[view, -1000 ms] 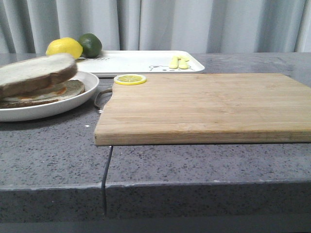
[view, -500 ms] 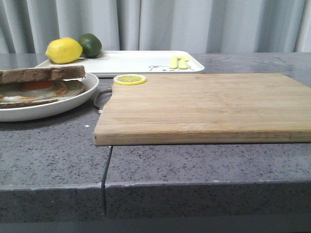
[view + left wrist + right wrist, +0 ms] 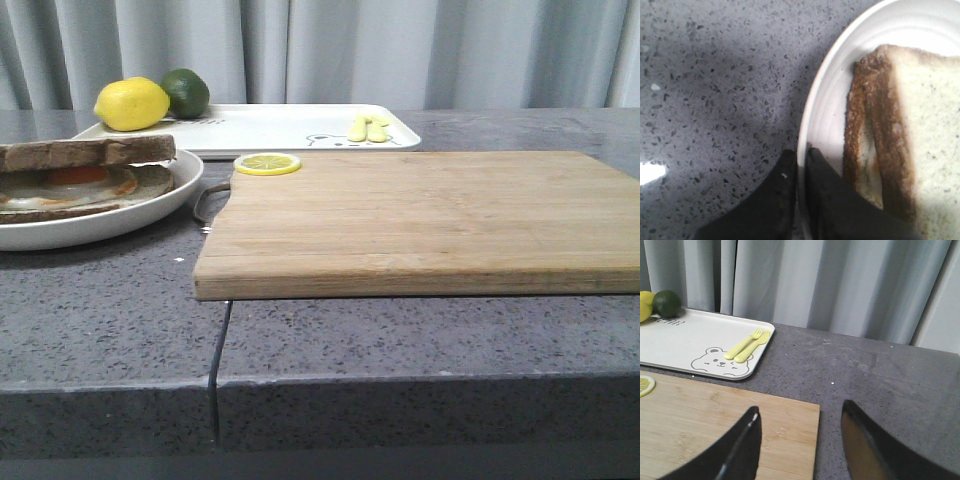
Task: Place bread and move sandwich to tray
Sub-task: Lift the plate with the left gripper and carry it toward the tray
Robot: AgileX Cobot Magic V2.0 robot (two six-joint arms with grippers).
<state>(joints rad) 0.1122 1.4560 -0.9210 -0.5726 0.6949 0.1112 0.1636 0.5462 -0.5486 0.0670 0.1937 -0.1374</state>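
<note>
On the left side of the grey countertop (image 3: pixel 120 300) sits the plate (image 3: pixel 150 205), and on it the sandwich (image 3: pixel 85 175) — the fried egg lies between brown-crusted slices, with the bread (image 3: pixel 925 125) lying flat on top. Seen from the left wrist, the left gripper (image 3: pixel 801 160) has its two dark fingers pressed close on either side of the plate's rim, pinching it just beside the sandwich's crust. Behind the plate, the tray (image 3: pixel 280 125) carries a lemon (image 3: pixel 132 104), a lime (image 3: pixel 186 92) and yellow cutlery (image 3: pixel 368 128). Beside the plate lies a cutting board (image 3: pixel 420 220) with a lemon slice (image 3: pixel 267 163) at its far-left corner. Above the board's right end, the right gripper (image 3: pixel 800 427) hangs with fingers spread wide — holding nothing.
</note>
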